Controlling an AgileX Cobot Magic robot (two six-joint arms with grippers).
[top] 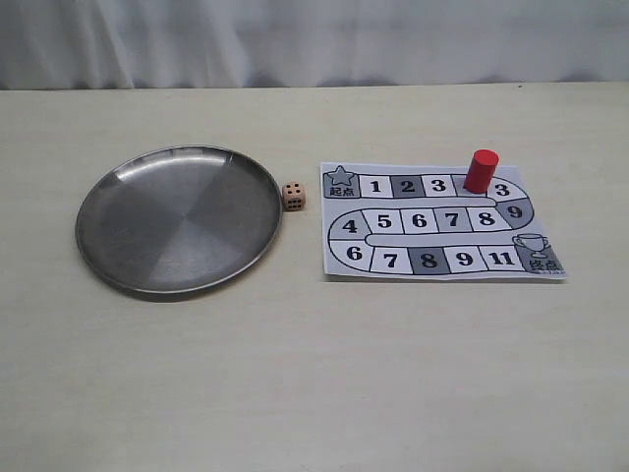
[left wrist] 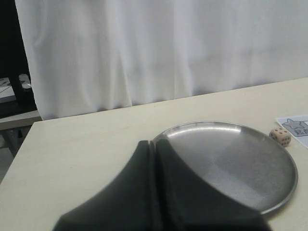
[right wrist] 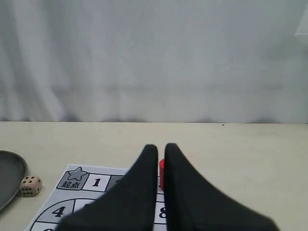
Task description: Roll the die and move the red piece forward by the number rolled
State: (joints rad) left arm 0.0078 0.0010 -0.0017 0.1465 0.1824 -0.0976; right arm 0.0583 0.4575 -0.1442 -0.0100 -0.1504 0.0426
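Observation:
The die (top: 293, 196) rests on the table between the round metal plate (top: 177, 218) and the paper game board (top: 437, 221), just outside the plate's rim. The red piece (top: 481, 170) stands upright on the board's top row, on the square right of the first "3". Neither gripper shows in the exterior view. In the left wrist view my left gripper (left wrist: 155, 144) is shut and empty, hanging in front of the plate (left wrist: 240, 163), with the die (left wrist: 280, 136) beyond it. My right gripper (right wrist: 161, 147) is shut on nothing; the red piece (right wrist: 161, 173) peeks through the slit, farther off.
A white curtain hangs behind the table's far edge. The board (right wrist: 77, 178) carries numbered squares, a star start square and a trophy end square (top: 536, 258). The right wrist view also catches the die (right wrist: 30, 186) and the plate's rim (right wrist: 7, 178).

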